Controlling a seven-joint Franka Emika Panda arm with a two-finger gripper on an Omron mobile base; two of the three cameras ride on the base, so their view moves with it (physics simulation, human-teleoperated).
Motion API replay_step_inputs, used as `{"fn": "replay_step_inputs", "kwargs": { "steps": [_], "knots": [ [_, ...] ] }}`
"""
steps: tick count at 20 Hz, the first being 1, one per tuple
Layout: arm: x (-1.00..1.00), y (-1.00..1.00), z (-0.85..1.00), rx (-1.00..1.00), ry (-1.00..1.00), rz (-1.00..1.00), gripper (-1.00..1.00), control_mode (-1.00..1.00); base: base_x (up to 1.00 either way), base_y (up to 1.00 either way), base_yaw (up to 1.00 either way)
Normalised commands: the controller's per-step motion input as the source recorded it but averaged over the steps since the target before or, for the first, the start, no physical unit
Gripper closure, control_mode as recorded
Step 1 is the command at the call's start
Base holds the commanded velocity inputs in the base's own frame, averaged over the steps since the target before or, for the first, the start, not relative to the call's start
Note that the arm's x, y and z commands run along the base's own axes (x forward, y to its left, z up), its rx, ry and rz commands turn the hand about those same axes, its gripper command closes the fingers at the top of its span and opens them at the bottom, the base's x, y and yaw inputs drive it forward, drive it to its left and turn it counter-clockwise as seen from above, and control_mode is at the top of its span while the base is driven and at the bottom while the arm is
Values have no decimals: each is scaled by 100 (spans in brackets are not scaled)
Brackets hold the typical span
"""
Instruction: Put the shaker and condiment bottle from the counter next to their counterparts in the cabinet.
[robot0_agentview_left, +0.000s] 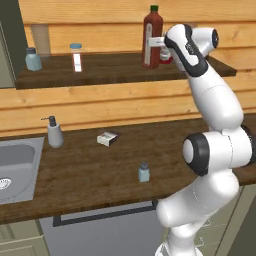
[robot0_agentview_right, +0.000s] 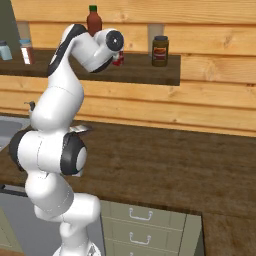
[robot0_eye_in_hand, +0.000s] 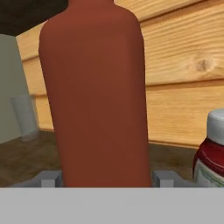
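- The gripper (robot0_eye_in_hand: 105, 177) is up at the cabinet (robot0_agentview_left: 125, 75) shelf, one finger (robot0_eye_in_hand: 50, 178) on each side of the tall red condiment bottle (robot0_agentview_left: 152, 37), which stands upright between them.
- In the hand view the fingers sit close against the bottle's flanks at a middling spread; whether they press it or have just let go cannot be told, nor whether its base rests on the shelf board.
- Just beyond the fingers, on one side, stands the short squat red bottle (robot0_eye_in_hand: 211, 153) with its white label, one of the counterparts. The condiment bottle is thus right beside its match, so this half of the task looks nearly or fully done, pending release and withdrawal.
- The shaker (robot0_agentview_left: 144, 172) with the dark cap stands on the counter (robot0_agentview_left: 85, 175), well below and apart from the fingers, untouched. Its twin (robot0_agentview_left: 33, 59) waits at the far end of the shelf from the gripper.
- Left to do, by this reckoning: free the bottle, back out without knocking it, then fetch the shaker and set it beside its twin.
- A clear labelled jar (robot0_agentview_left: 76, 57) on the shelf, and a pump dispenser (robot0_agentview_left: 53, 132) and a small box (robot0_agentview_left: 108, 138) on the counter, have no part in the task.
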Motion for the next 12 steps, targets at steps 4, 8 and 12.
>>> {"fn": "replay_step_inputs", "kwargs": {
  "steps": [4,8,12],
  "knots": [
    [36,0,-11,0,2,-6,100,-100,0,0,0],
    [22,0,-19,0,0,-6,100,-100,0,0,0],
    [0,32,-51,-5,-1,-3,-100,-100,0,0,0]
  ]
}}
